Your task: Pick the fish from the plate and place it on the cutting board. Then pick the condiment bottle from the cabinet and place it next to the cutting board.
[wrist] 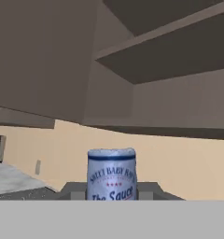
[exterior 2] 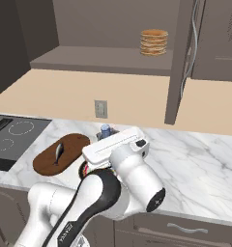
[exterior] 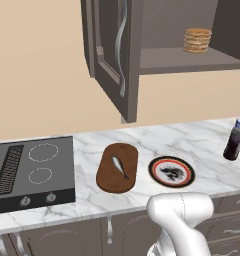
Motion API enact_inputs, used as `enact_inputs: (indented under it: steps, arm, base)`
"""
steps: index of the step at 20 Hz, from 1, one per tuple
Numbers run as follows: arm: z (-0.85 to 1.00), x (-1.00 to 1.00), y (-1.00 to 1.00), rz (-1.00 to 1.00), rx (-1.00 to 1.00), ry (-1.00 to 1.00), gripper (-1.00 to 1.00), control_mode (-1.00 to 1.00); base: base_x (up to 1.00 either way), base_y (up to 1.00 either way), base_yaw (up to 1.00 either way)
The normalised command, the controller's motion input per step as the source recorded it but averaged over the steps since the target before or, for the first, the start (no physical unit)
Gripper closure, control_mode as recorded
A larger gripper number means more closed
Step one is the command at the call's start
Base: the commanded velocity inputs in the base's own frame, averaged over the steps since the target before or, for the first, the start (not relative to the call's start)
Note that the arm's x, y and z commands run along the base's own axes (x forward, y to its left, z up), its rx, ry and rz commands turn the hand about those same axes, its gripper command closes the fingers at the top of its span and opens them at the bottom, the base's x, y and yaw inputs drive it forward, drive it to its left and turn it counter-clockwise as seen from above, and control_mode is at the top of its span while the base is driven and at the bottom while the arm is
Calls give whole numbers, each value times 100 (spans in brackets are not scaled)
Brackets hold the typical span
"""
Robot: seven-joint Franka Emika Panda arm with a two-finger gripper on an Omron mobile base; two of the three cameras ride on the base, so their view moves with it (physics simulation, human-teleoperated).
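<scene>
The condiment bottle [exterior: 234, 143] is upright at the right end of the counter, right of the plate [exterior: 171, 171] and well away from the cutting board [exterior: 117, 168]. My gripper [wrist: 111, 192] is shut on it; its white label fills the gap between the fingers [wrist: 77, 191] in the hand view. From the right base view the blue cap [exterior 2: 105, 129] peeks over my hand. The fish [exterior: 120, 166] lies on the board [exterior 2: 60, 154], where the fish [exterior 2: 58, 151] shows again. The cabinet [exterior: 110, 47] stands open above. I cannot tell whether the bottle touches the counter.
A stack of pancakes [exterior: 197, 40] sits on the cabinet shelf [exterior 2: 98, 60]. The open door with its wavy handle [exterior: 121, 45] hangs over the counter. A black cooktop [exterior: 32, 172] lies left of the board. A wall socket [exterior 2: 101, 109] is behind the counter.
</scene>
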Motion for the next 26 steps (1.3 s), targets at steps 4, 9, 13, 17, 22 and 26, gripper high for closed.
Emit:
enact_inputs:
  steps: [4,9,13,17,22,26]
  arm:
    - [-55,0,0,20,0,-14,100,-100]
    - [-42,0,0,16,2,-8,100,-100]
    - [-36,0,0,14,0,-4,100,-100]
    - [-13,0,0,7,-2,1,100,-100]
    - [-1,0,0,2,-8,9,100,-100]
    - [-7,0,0,1,-7,7,100,-100]
  base:
    - [0,0,0]
    - [0,0,0]
    - [0,0,0]
    - [0,0,0]
    - [0,0,0]
    - [0,0,0]
